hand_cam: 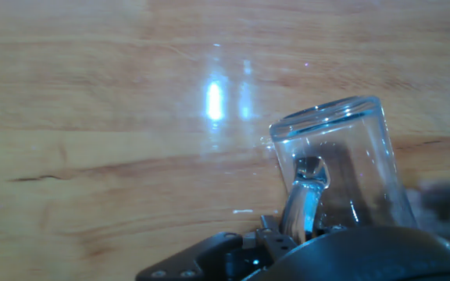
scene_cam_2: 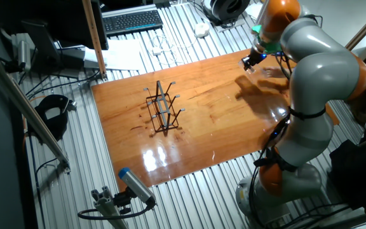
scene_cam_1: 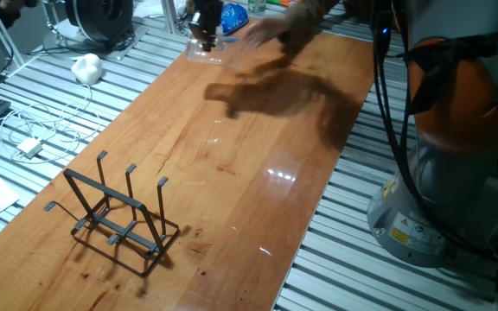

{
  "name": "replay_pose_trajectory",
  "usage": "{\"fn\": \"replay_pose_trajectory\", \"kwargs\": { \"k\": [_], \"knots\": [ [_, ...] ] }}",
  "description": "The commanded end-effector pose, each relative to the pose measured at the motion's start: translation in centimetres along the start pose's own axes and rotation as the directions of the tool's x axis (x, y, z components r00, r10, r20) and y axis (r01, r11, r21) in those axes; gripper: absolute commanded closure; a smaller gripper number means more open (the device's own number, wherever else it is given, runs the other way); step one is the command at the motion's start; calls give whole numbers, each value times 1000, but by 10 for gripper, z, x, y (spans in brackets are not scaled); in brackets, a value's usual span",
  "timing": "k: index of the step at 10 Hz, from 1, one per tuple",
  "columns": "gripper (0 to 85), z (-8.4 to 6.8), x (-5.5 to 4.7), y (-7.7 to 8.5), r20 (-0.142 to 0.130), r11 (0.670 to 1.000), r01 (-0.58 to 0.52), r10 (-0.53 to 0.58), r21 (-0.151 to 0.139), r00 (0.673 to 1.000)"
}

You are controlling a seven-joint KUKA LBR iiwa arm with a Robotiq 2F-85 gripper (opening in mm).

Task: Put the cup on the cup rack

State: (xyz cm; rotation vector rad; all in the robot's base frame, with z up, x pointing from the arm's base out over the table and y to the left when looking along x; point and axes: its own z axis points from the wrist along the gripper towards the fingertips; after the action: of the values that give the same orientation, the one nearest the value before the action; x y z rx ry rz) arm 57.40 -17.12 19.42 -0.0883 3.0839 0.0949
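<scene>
The big robot arm (scene_cam_2: 310, 83), grey with orange joints, stands at the right side of the desk in the other fixed view and bends over toward the far end of the desk. The desk (scene_cam_1: 232, 155) is a long brown wooden board with a shiny surface, and it lies on a frame of silver metal slats (scene_cam_1: 353, 225).

The black thin wire cup rack (scene_cam_1: 119, 216) with three upright prongs stands on the near left part of the desk in one fixed view. In the other fixed view the cup rack (scene_cam_2: 162, 109) is on the left part of the board, well apart from the claw.

The black claw (scene_cam_1: 204, 30) is at the far end of the desk, well above the wood. In the hand view, the small clear glass cup with a side handle (hand_cam: 342, 168) sits just in front of the claw body, tilted, with its handle toward the camera. The fingers are not plainly visible, but the claw is a little open and grips the cup. In one fixed view the cup (scene_cam_1: 204, 50) is directly under the claw, at the far end, well apart from the rack.

A white small object (scene_cam_1: 86, 67) lies on the slats at the far left.
</scene>
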Motion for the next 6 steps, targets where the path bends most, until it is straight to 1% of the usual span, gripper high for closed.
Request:
{"fn": "replay_pose_trajectory", "kwargs": {
  "k": [1, 2, 3, 6],
  "knots": [
    [850, 4, 3, -12, 4, 1000, 1, -1, -7, 1000],
    [850, 7, 3, -13, 0, 1000, 0, 0, -21, 1000],
    [850, 10, 2, -10, -7, 1000, -6, 6, -31, 1000],
    [850, 8, -3, 1, -30, 999, -31, 30, -36, 999]
  ]
}}
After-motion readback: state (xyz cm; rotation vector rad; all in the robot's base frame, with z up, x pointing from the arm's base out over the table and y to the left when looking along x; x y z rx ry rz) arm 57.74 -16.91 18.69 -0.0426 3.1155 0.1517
